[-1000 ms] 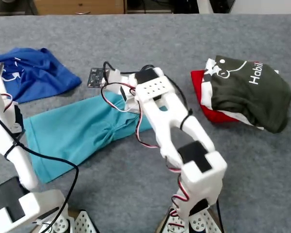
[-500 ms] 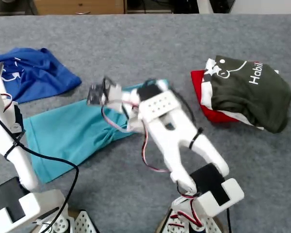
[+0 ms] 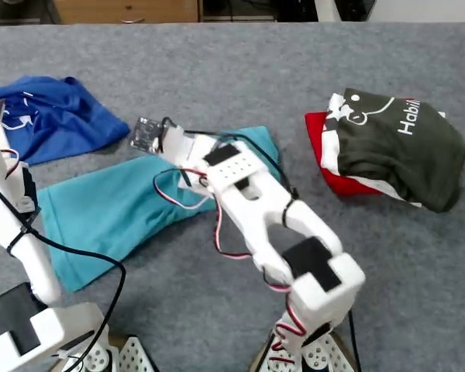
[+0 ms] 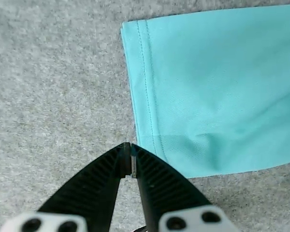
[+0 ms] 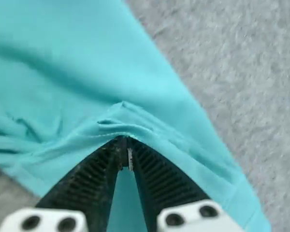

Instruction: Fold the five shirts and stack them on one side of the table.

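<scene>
Right wrist view: R gripper (image 5: 124,153) pinched tight on a raised fold of the teal shirt (image 5: 63,72). L gripper (image 4: 130,158) closed, empty as far as I see, tip just beside the teal shirt's hem. Blue shirt (image 3: 58,116) near it; folded stack (image 3: 387,147) well apart from it.

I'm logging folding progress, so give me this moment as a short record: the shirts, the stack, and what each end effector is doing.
teal shirt: laid out mid-table, bunched near its middle
blue shirt: crumpled, far left
stack: dark green shirt on top of red shirt, right side
right end effector: shut on a pinched fold of the teal shirt
left end effector: shut, tips at the teal shirt's hem; grip unclear
</scene>
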Controlling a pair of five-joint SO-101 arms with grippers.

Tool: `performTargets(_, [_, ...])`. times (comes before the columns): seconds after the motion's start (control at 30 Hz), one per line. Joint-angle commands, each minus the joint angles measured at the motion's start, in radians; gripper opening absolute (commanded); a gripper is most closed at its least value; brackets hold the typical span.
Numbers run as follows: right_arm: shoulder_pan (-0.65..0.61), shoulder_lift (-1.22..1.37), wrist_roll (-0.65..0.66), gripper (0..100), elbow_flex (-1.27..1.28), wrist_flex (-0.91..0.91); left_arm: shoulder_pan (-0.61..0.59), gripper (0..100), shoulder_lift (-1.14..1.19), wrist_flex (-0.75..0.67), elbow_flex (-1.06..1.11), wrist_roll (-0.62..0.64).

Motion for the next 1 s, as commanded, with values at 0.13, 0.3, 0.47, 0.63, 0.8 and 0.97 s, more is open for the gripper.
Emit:
performTargets(0.13, [0.021, 0.133, -0.006, 0.2, -0.222, 0.074, -0.009, 2, -0.044, 0.009, -0.037, 0.011])
performTargets(0.3, [0.030, 0.035, 0.044, 0.2, -0.283, 0.376, -0.011, 2, -0.044, 0.009, -0.037, 0.008])
performTargets(0.47, [0.085, -0.157, 0.106, 0.2, -0.231, 0.436, -0.006, 2, -0.036, 0.003, -0.037, 0.009])
performTargets(0.63, [0.177, -0.262, 0.103, 0.2, -0.194, 0.374, -0.002, 2, -0.035, -0.046, -0.051, 0.012])
performTargets(0.8, [0.231, -0.193, 0.101, 0.2, -0.094, 0.226, -0.008, 15, -0.030, -0.101, -0.052, 0.110])
performTargets(0.97, [0.343, -0.140, -0.106, 0.2, 0.019, 0.061, -0.009, 18, 0.054, -0.141, -0.091, 0.173])
